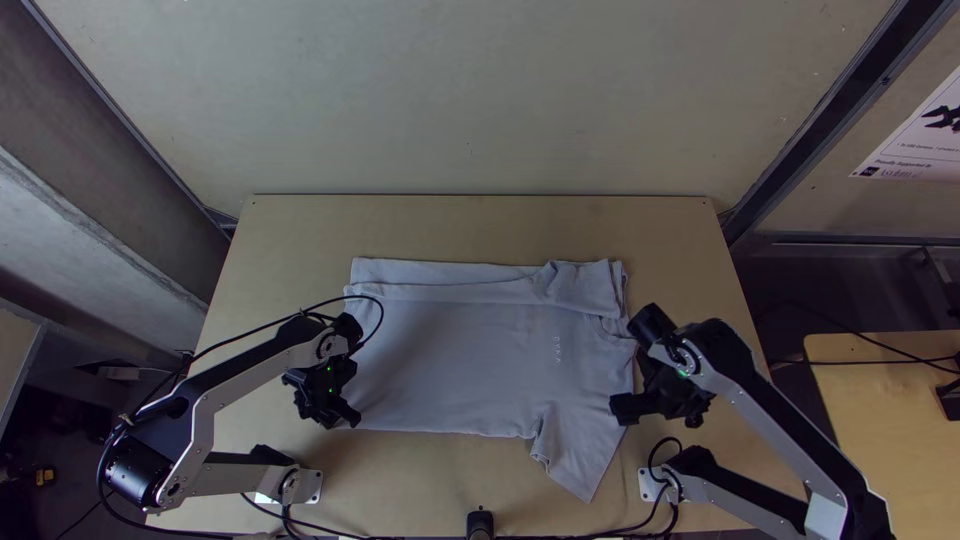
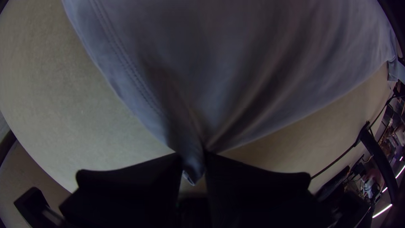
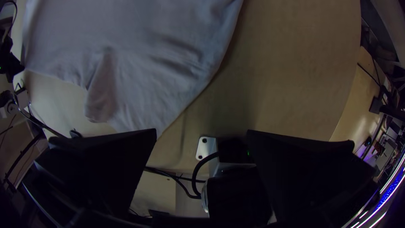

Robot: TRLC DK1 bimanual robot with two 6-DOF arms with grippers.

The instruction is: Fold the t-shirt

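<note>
The shirt (image 1: 450, 350) lies on the table (image 1: 300, 222). Its far side looks folded over; the near side and sleeve (image 1: 582, 462) are left to do. The left gripper (image 2: 193, 162) pinches the shirt's near left corner. The right gripper (image 3: 201, 131) is wide apart, holding nothing.

Light wooden table (image 1: 470, 228), second tabletop (image 1: 875, 385) to its right, printed poster (image 1: 925, 150) on a wall (image 1: 830, 212)

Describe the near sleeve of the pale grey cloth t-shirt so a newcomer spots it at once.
On the light wooden table lies the pale shirt. At its end by the black right gripper, find the sleeve jutting toward the table's near edge. It ends in a pointed corner, unlike the bunched cloth at the shirt's far right corner.
</note>
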